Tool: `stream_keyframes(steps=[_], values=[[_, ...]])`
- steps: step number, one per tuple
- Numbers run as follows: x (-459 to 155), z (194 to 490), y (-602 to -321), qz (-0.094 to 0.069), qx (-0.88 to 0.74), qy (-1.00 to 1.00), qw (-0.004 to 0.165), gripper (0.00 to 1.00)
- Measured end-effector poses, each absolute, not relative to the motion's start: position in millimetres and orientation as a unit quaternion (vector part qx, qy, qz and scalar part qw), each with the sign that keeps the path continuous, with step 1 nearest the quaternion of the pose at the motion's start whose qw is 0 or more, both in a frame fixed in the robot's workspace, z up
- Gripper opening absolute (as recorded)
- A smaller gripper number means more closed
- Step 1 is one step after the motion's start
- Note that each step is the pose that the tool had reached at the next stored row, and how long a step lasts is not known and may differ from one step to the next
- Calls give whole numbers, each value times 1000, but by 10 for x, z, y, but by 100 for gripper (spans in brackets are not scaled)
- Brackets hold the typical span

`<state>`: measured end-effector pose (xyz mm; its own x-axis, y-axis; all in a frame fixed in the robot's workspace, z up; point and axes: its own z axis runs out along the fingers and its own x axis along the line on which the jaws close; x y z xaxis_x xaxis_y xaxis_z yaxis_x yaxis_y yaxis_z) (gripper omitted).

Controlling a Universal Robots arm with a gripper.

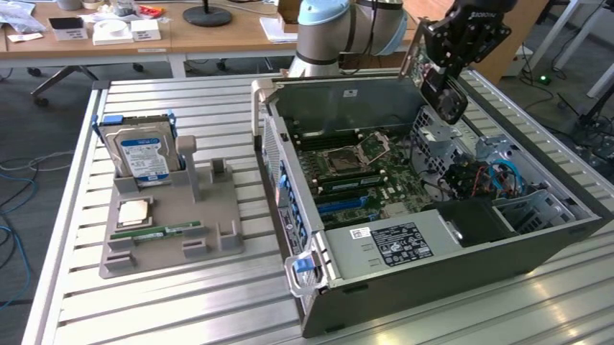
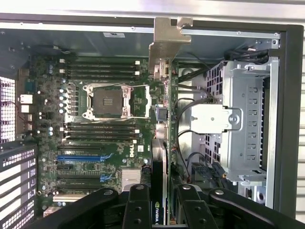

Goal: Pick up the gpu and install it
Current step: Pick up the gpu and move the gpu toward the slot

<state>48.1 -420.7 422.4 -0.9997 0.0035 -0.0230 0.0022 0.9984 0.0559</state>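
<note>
Above the slatted table [image 1: 192, 302], fingers [image 2: 137, 210] hold the gpu [image 1: 443, 93] over the open case [image 1: 432, 273].

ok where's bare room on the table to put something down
Bare slats of the table between the grey tray and the near edge, and beyond the hard drive. Crowded inside the case, with the hand holding the gpu above it.

Gripper [image 2: 161, 202] fingers [image 2: 138, 206] clamped either side of gpu [image 2: 160, 143]. Card seen edge-on, silver bracket [image 2: 164, 47] at far end. Held over open PC case [image 2: 286, 119]. One side: mobo [image 2: 47, 143] w/ CPU socket [image 2: 108, 101] btwn RAM slot banks, blue PCIe slot [image 2: 78, 157]. Other side: metal drive cage [image 2: 248, 119].
</note>
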Motion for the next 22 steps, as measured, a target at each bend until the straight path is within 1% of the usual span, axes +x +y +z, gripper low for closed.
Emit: stream_keyframes(steps=[10,22], values=[[496,4209,-4269,28,2,1000,11,26],[497,3999,-4275,28,5,1000,12,26]])
